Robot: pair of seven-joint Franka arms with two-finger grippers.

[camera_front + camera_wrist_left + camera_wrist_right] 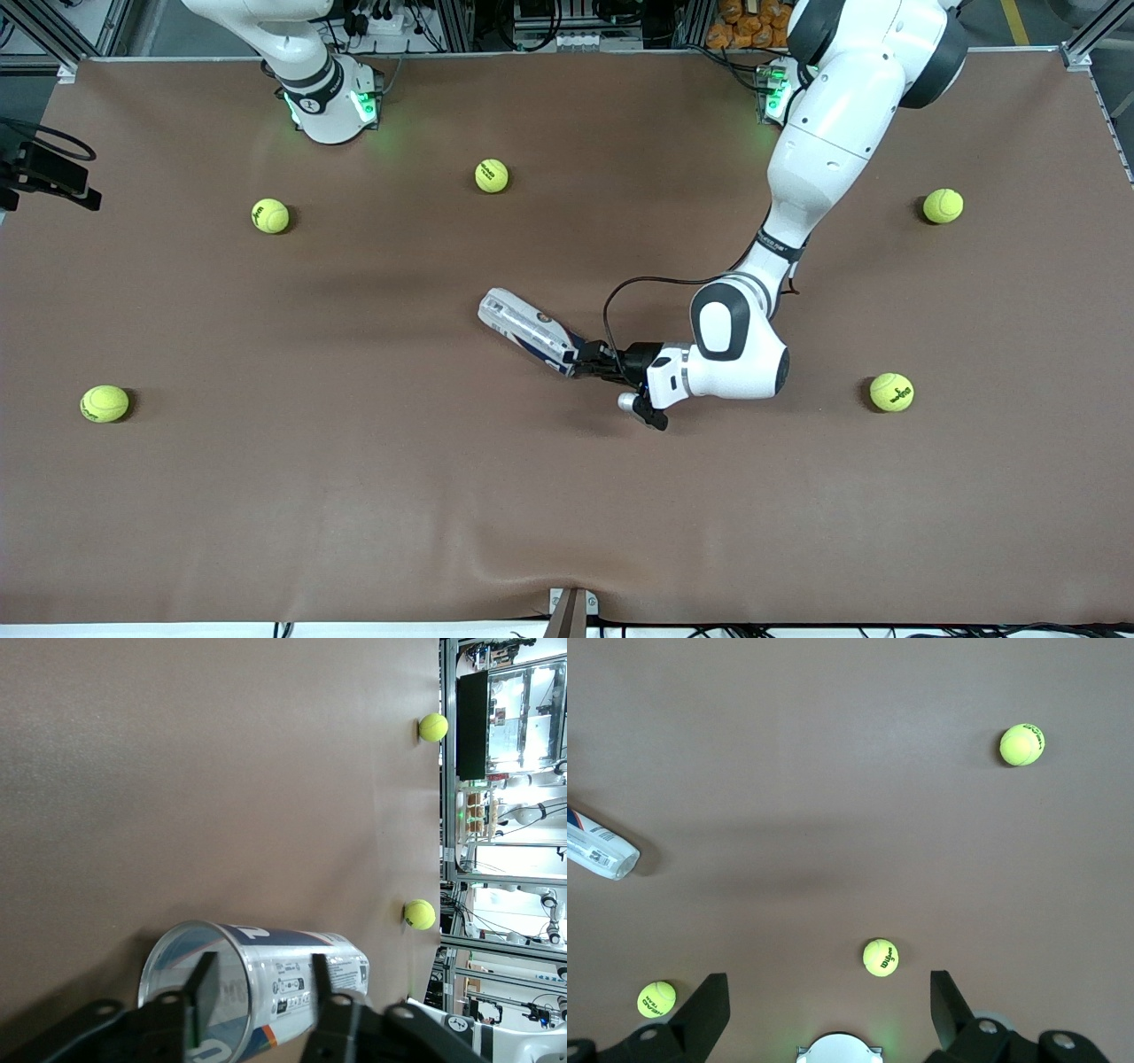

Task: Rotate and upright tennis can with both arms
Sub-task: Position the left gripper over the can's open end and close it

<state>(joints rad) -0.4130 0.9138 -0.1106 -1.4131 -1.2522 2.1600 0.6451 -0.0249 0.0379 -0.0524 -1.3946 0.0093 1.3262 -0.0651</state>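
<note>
The tennis can (530, 330) lies on its side mid-worktop, its free end toward ten o'clock, my left hand (592, 360) half-closed across its rim, my right hand (830, 1010) waiting wide open and empty, so uprighting remains.

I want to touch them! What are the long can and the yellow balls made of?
The tennis can looks like clear, shiny plastic: you can see through its open end, and a white and dark-blue label wraps it. The tennis balls look like fuzzy yellow-green felt, dull, not shiny. What is under the felt can't be seen.
</note>
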